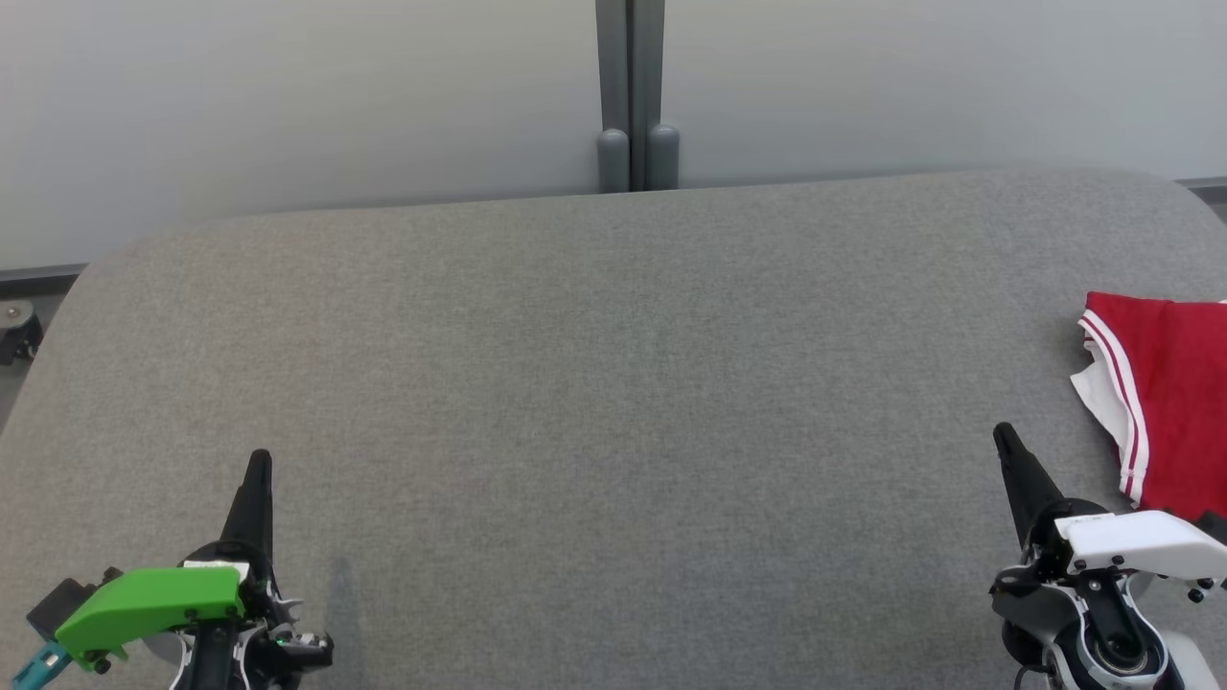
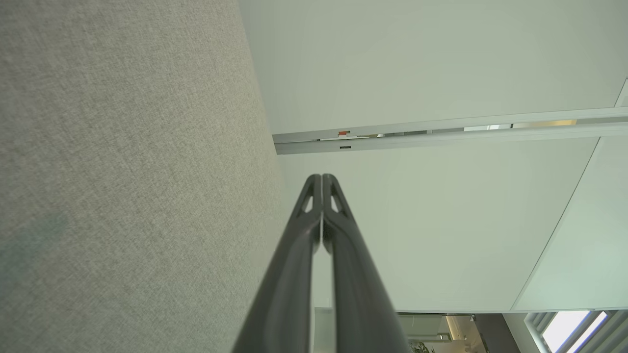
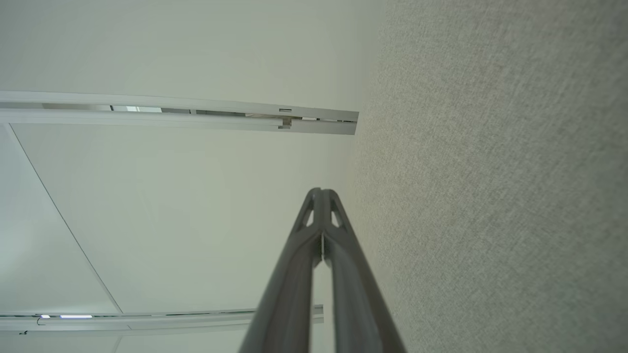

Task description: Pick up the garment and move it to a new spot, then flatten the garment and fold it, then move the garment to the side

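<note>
Head view had the garment (image 1: 1181, 383) at right, looked soft and floppy, so I'd pinch its striped hem (image 1: 1118, 383). The left gripper (image 1: 259, 461) and right gripper (image 1: 1004, 433) sat closed, empty.

One garment (image 1: 1177, 383); one table (image 1: 613, 402); two grippers (image 1: 259, 460) (image 1: 1003, 434)

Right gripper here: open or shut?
Shut: the right gripper shows both fingertips touching in its wrist view, nothing held between them.

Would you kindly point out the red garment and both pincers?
red garment (image 1: 1181, 398): head view, on its red fabric.
left pincer (image 1: 259, 460): head view, at the closed fingertips.
right pincer (image 1: 1004, 437): head view, at the closed fingertips.
</note>
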You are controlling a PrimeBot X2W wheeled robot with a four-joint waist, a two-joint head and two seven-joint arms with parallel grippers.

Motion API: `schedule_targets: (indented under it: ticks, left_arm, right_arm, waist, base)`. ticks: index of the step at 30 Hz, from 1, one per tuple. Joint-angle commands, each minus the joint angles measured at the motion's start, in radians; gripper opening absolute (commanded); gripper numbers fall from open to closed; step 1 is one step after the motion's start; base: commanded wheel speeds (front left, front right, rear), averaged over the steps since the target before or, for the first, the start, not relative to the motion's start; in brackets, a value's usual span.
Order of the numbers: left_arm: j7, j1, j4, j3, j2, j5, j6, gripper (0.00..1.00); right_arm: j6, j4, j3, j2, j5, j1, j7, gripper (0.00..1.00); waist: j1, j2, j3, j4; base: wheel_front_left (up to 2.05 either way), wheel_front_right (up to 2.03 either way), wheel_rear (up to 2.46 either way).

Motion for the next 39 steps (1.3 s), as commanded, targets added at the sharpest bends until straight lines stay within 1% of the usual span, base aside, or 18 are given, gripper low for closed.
schedule_targets:
  ticks: [1, 11, 39]
  left_arm:
    - [0.007, -0.021, -0.007, 0.007, 0.007, -0.021, -0.008, 0.0]
    - [0.023, -0.025, -0.014, 0.012, 0.007, -0.083, -0.006, 0.0]
    - [0.022, -0.024, -0.013, 0.011, 0.007, -0.079, -0.006, 0.0]
  right_arm:
    - [-0.001, -0.009, -0.003, -0.006, 0.02, 0.012, 0.007, 0.0]
    - [-0.001, -0.017, -0.005, -0.007, 0.085, 0.015, 0.023, 0.0]
    - [-0.001, -0.016, -0.005, -0.006, 0.08, 0.015, 0.023, 0.0]
  waist:
    - [0.0, 0.0, 0.0, 0.0]
    - [0.0, 0.0, 0.001, 0.001]
    - [0.0, 0.0, 0.001, 0.001]
  base:
    - [0.0, 0.0, 0.0]
    - [0.0, 0.0, 0.0]
    - [0.0, 0.0, 0.0]
